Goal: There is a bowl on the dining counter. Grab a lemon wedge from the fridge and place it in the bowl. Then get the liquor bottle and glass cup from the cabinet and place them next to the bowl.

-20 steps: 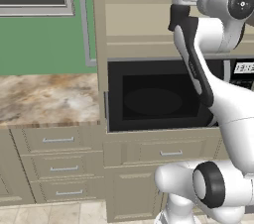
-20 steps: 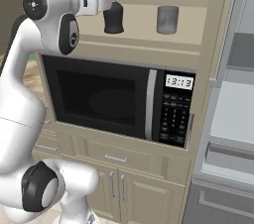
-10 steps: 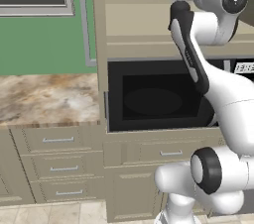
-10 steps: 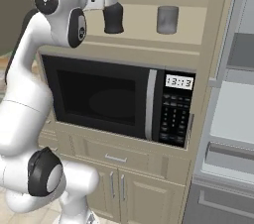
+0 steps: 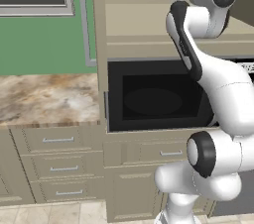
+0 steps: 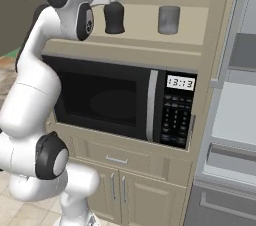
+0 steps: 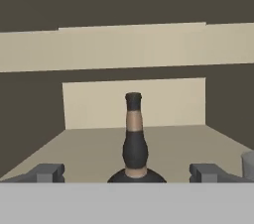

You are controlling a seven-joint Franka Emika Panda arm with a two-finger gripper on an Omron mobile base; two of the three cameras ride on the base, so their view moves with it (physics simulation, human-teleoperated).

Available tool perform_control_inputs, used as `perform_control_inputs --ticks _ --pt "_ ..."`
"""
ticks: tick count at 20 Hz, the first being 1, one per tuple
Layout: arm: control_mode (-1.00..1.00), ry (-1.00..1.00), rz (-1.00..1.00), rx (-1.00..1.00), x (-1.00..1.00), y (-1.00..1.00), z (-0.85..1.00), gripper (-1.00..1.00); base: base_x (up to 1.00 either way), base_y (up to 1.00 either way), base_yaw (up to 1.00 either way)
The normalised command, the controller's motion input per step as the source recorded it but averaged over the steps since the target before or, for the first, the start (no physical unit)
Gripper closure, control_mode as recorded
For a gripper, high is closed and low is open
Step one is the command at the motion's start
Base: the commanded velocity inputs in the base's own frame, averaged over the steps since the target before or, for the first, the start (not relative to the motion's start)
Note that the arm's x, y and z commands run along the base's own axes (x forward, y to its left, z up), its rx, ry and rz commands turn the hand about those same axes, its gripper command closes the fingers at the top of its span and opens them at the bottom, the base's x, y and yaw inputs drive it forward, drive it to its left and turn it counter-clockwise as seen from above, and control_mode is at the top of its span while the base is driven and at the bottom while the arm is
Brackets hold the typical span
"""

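Our arm has moved closer to the liquor bottle. Our gripper fingers are wide apart. Glass breaks and slips; hold its fat body.

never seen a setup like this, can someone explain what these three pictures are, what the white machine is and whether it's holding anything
The white machine is a robot arm on a rolling base, in a computer-drawn kitchen. Two pictures come from cameras on the base, behind the arm to its left and right. The third comes from a camera on its hand.

It is reaching into the open cabinet shelf above the microwave. On that shelf stand a dark liquor bottle and a grey glass cup.

The gripper holds nothing: its fingers stand wide open, one on each side of the bottle.
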Motion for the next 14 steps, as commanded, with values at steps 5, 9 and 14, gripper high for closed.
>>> perform_control_inputs --ticks 5,9,14 --pt "-1.00 0.00 0.00 0.00 0.41 0.00 0.00 -1.00 0.00 0.00 0.00" --pt "-1.00 0.00 0.00 -0.01 0.30 -0.07 -0.06 -1.00 0.00 0.00 0.00" --pt "-1.00 0.00 0.00 -0.01 0.23 -0.08 -0.08 -1.00 0.00 0.00 0.00"
